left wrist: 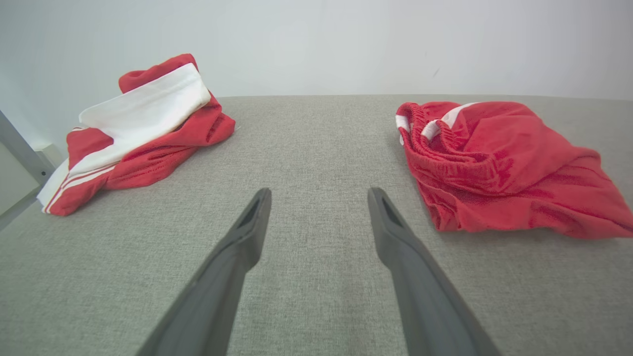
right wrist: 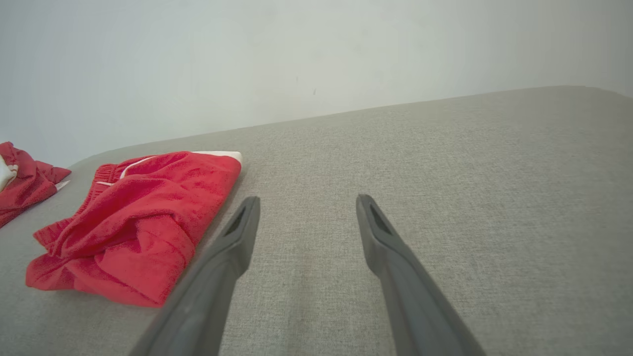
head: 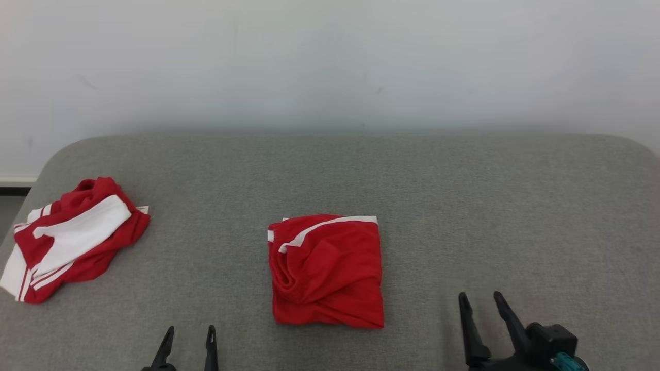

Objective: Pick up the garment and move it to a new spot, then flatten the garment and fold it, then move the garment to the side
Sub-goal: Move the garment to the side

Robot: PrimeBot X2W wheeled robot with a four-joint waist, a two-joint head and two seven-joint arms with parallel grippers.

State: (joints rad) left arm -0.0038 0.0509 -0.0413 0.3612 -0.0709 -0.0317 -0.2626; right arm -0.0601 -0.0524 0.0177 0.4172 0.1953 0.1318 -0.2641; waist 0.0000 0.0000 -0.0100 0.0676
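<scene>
A grey fabric-covered counter [head: 464, 196] spans the lower frame, with a folded red garment [head: 327, 273] at its centre and a crumpled red-and-white garment [head: 72, 239] at left. The left wrist view reveals the folded piece's gathered waistband [left wrist: 445, 153]. At the bottom edge, the left gripper [head: 190, 330] and right gripper [head: 480, 296] gape wide, empty.

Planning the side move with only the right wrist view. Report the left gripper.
Observer: The left gripper is open and empty over bare cushion.
Operator: Describe what lies at my far left edge.
Observer: A crumpled garment, red with a broad white band, unfolded, near the cushion's left edge.
</scene>
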